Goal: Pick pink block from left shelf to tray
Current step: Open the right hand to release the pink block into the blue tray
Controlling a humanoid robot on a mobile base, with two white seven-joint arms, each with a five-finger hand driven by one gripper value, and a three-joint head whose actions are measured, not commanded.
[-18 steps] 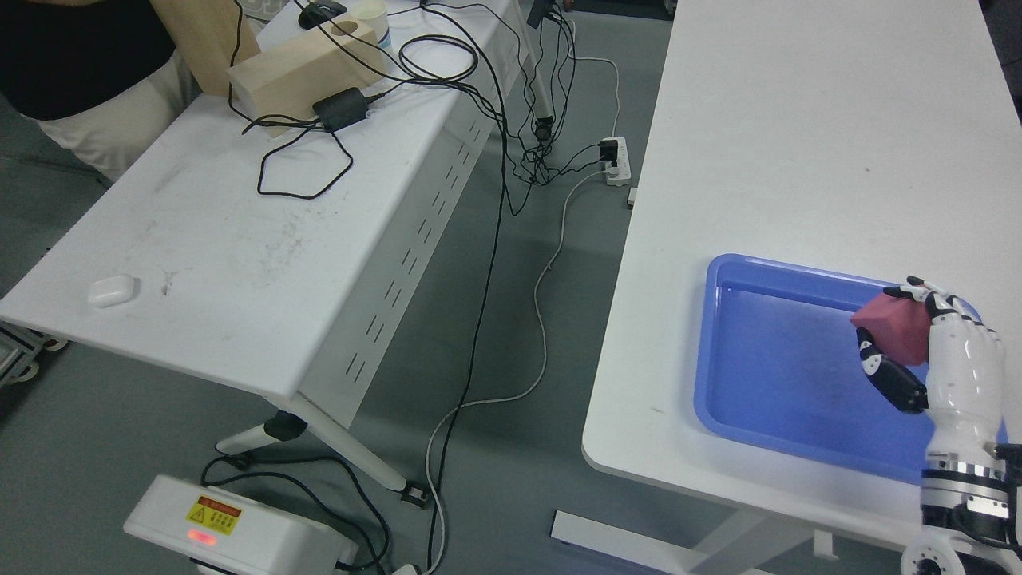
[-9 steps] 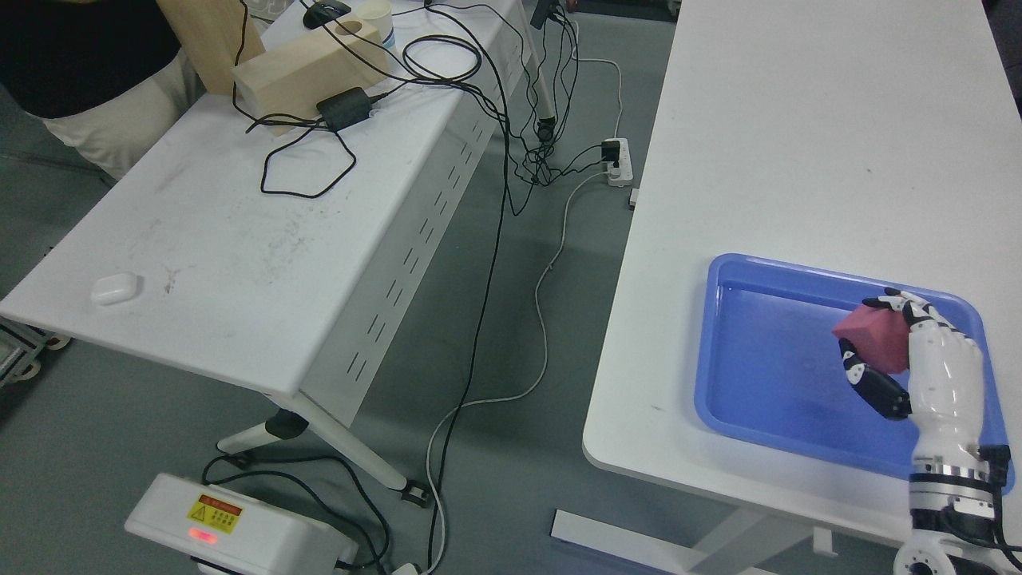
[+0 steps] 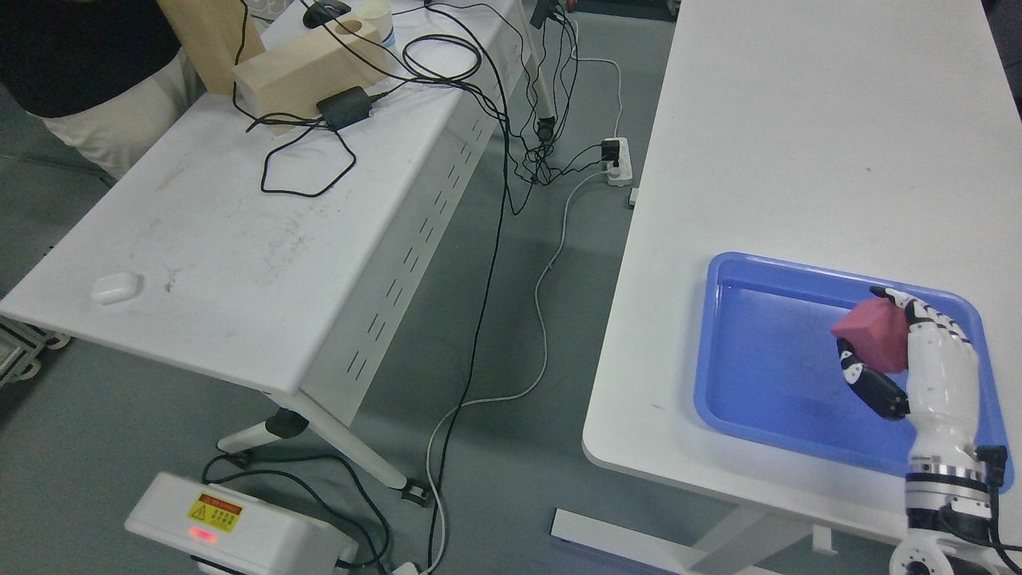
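A pink block (image 3: 872, 334) is held in my right hand (image 3: 882, 339), whose white and black fingers (image 3: 872, 382) are curled around it. Hand and block hover over the right half of a blue tray (image 3: 766, 363) on the white table at the right. My right arm comes up from the bottom right corner. No left arm shows in the head view.
A second white table (image 3: 239, 231) stands at the left with a wooden box (image 3: 299, 70), a black adapter (image 3: 343, 108), cables and a small white case (image 3: 116, 287). A person sits at the top left. Cables and a power strip (image 3: 616, 160) lie on the floor between the tables.
My right hand with the pink block has moved slightly left and a little down over the tray. The camera view shifted a bit between the earliest frame and now.
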